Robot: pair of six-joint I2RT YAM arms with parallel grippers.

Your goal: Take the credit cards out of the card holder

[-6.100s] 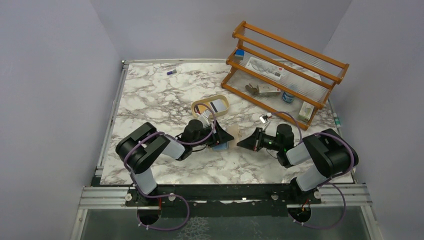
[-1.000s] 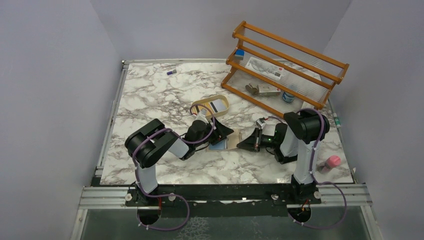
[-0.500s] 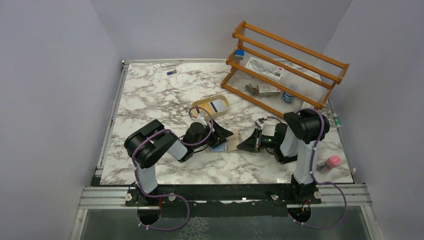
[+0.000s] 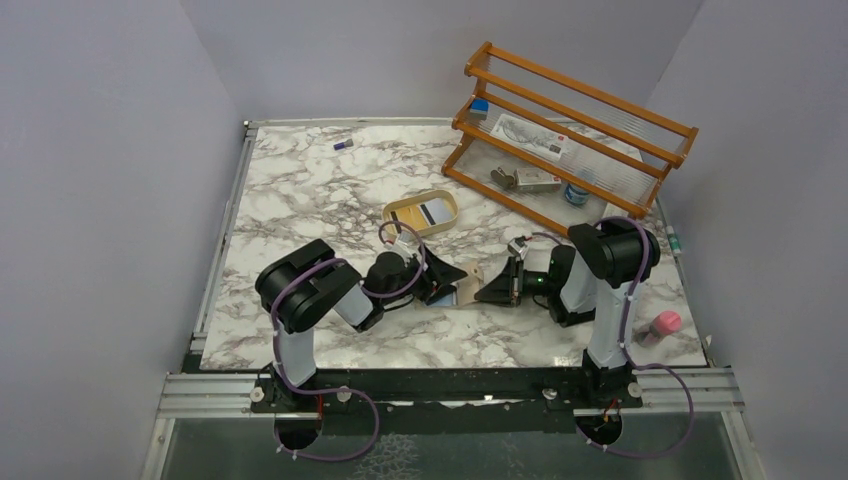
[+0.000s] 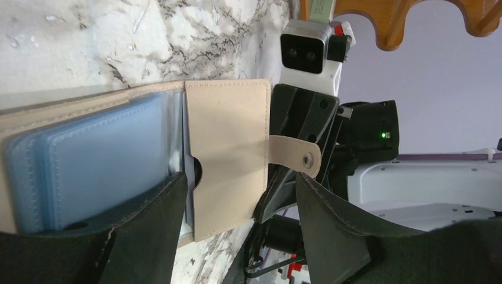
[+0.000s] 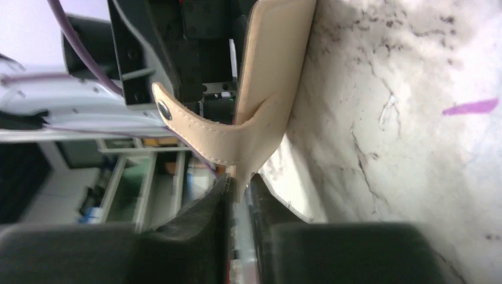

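Observation:
The beige card holder (image 4: 464, 296) lies open on the marble between my two grippers. In the left wrist view its beige pocket half (image 5: 228, 154) carries the snap tab (image 5: 296, 157), and the pale blue card (image 5: 89, 165) fills the other half. A whitish card edge (image 5: 179, 163) shows at the fold. My left gripper (image 5: 237, 236) is open, its fingers (image 5: 148, 231) spread over the holder's near edge; it also shows in the top view (image 4: 448, 283). My right gripper (image 6: 240, 189) is opening at the holder's tab-side edge (image 6: 269, 89), which stands tilted up off the table.
An oval tan tray (image 4: 400, 207) holding a striped card sits just behind the left gripper. A wooden rack (image 4: 570, 130) with small items stands at the back right. A pink object (image 4: 665, 322) lies right of the right arm. A small purple item (image 4: 343, 145) lies far left.
The left gripper has turned a little over the open card holder. The right arm has stayed put, now opening at the holder's edge.

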